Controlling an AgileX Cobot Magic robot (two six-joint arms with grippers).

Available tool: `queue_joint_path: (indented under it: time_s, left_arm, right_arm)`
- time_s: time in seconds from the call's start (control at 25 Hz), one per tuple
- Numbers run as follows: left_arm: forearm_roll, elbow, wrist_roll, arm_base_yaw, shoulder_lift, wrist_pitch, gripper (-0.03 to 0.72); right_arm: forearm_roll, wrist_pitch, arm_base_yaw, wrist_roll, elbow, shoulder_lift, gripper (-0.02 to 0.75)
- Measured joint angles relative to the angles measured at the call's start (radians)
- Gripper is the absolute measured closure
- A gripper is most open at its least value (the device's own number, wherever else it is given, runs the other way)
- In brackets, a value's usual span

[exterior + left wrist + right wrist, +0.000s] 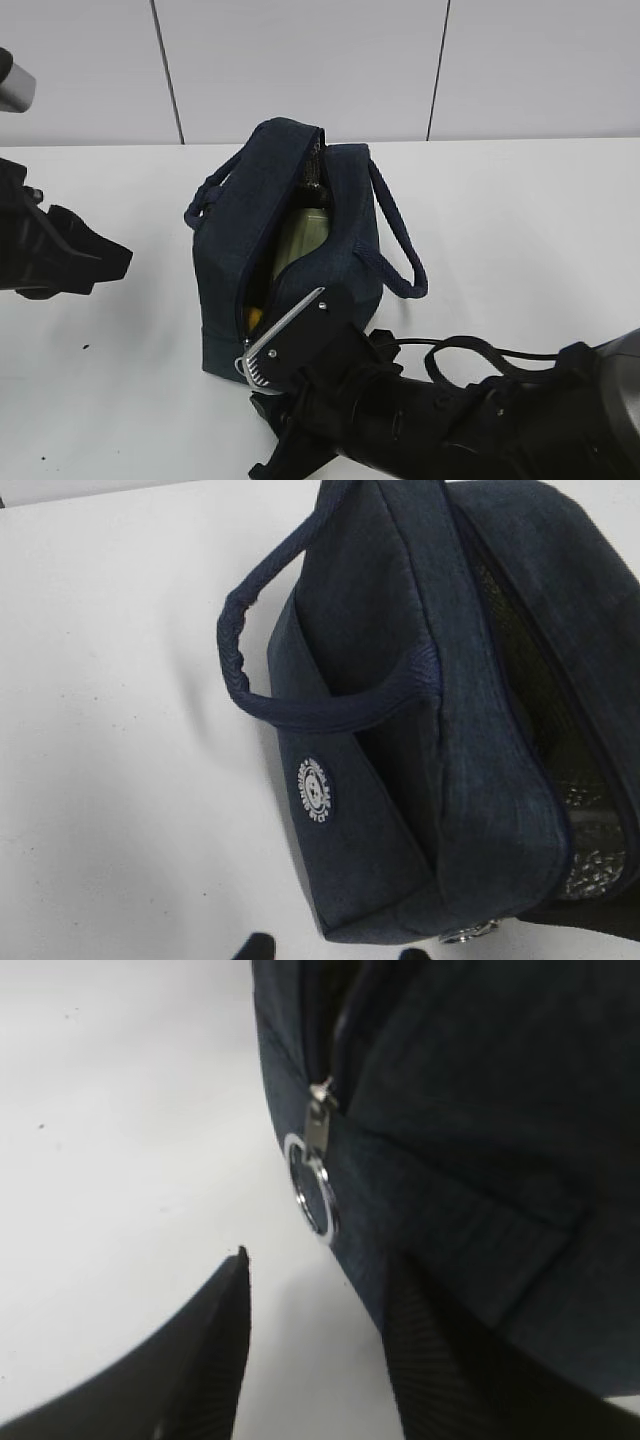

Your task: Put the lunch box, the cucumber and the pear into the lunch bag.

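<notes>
The navy lunch bag (250, 215) stands mid-table with its top zipper open. Through the slit I see the pale green lid of the lunch box (305, 235) and a bit of the yellow pear (254, 318). I cannot make out the cucumber. My right gripper (280, 345) is open at the bag's near end. In the right wrist view its fingers (320, 1260) stand apart just short of the round metal ring pull (310, 1195), the right finger against the fabric. My left gripper (110, 255) is open and empty, left of the bag; its tips (335, 950) sit by the bag's corner (380, 900).
The bag's left loop handle (250, 670) arches out toward my left gripper; the right handle (400, 250) hangs out over the right side. Silvery lining (590, 860) shows inside the opening. A white wall stands behind the white table (520, 230).
</notes>
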Motion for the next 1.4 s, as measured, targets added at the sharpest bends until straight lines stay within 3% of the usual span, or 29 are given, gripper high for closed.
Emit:
queue_joint_path:
  time_s: [0.88,1.16,1.4]
  left_arm:
    - [0.0,0.0,0.0,0.0,0.0,0.0,0.449]
    - [0.0,0.0,0.0,0.0,0.0,0.0,0.449]
    - [0.0,0.0,0.0,0.0,0.0,0.0,0.449]
  right_arm:
    - [-0.004,0.126,0.0,0.0,-0.105,0.071,0.39]
    - [-0.031,0.117,0.0,0.01,-0.134,0.071,0.457]
    - [-0.095,0.111,0.0,0.055,-0.142,0.071,0.468]
